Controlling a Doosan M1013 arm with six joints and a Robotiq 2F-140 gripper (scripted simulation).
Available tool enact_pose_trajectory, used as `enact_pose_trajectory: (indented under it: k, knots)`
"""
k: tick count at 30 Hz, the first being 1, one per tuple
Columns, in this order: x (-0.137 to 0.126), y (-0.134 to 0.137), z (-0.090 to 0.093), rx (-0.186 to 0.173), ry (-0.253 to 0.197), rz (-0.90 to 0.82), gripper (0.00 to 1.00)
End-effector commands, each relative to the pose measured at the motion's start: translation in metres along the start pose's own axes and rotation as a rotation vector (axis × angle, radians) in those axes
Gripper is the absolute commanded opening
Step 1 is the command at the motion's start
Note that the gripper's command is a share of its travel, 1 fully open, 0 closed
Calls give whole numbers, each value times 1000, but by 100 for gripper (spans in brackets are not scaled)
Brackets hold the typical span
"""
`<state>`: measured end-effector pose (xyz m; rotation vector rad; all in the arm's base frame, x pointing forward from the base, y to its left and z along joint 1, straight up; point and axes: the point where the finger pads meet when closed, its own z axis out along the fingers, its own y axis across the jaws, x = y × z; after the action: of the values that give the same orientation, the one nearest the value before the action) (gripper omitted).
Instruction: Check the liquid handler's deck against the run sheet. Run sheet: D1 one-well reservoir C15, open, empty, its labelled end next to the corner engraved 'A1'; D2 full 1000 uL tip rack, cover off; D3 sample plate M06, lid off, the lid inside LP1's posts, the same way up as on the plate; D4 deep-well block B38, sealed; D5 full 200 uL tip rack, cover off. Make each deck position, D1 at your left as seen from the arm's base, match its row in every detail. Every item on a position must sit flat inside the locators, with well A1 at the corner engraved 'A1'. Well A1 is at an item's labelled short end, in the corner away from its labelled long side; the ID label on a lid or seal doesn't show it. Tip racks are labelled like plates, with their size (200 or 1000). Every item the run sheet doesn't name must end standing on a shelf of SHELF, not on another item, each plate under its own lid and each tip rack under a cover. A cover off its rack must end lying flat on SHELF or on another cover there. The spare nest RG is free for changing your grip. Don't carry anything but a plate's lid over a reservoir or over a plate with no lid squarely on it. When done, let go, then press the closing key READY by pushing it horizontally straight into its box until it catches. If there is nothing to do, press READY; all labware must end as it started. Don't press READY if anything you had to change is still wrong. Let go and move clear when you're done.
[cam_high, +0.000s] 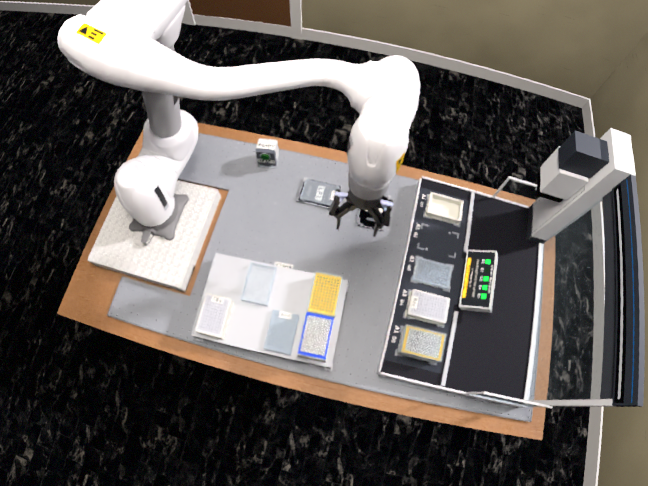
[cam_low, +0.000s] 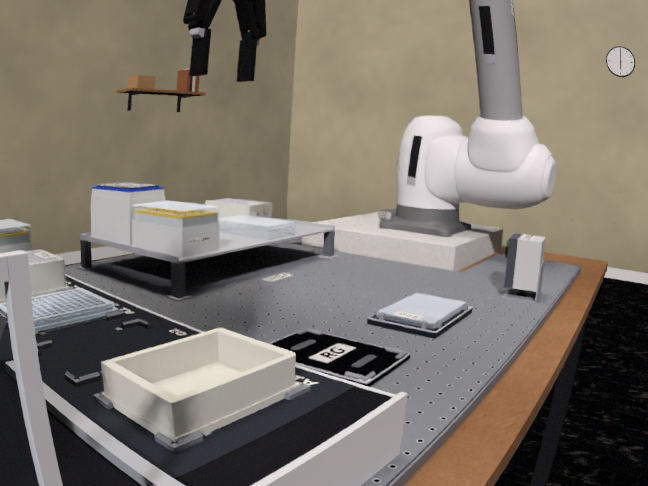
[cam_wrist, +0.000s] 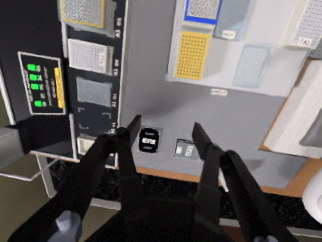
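Note:
My gripper (cam_high: 357, 222) (cam_low: 222, 60) (cam_wrist: 167, 125) is open and empty. It hangs high above the black RG nest (cam_low: 341, 357) (cam_wrist: 149, 140). On the deck, the open white reservoir (cam_high: 443, 206) (cam_low: 198, 374) (cam_wrist: 86, 145) sits in D1. D2 (cam_high: 437, 241) holds nothing. A clear plate (cam_high: 431, 273) (cam_low: 62, 306) (cam_wrist: 93, 91) without a lid is in D3, a white block (cam_high: 428, 306) (cam_wrist: 90, 55) in D4, and a yellow-rimmed tip rack (cam_high: 422, 342) (cam_wrist: 82, 10) in D5. A lid (cam_high: 317, 191) (cam_low: 421, 311) (cam_wrist: 186, 149) lies in LP1.
The shelf (cam_high: 232, 282) (cam_low: 246, 243) carries a blue-rimmed rack (cam_high: 317, 334) (cam_low: 125, 209), a yellow rack (cam_high: 324, 294) (cam_low: 175, 227), a labelled plate (cam_high: 211, 313) and two flat covers (cam_high: 258, 282) (cam_high: 281, 330). The READY box (cam_high: 266, 151) (cam_low: 526, 261) stands near the back edge. A status panel (cam_high: 478, 280) sits on the deck.

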<state>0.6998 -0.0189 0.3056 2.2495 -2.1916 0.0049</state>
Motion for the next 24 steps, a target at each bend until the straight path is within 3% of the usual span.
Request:
enact_pose_trajectory:
  k: [1,4,11,24]
  knots:
    - [-1,18,-1,2,0,0,66]
    - [-1,33,-1,2,0,0,66]
    - [-2,41,-1,2,0,0,66]
    - [53,43,-1,2,0,0,66]
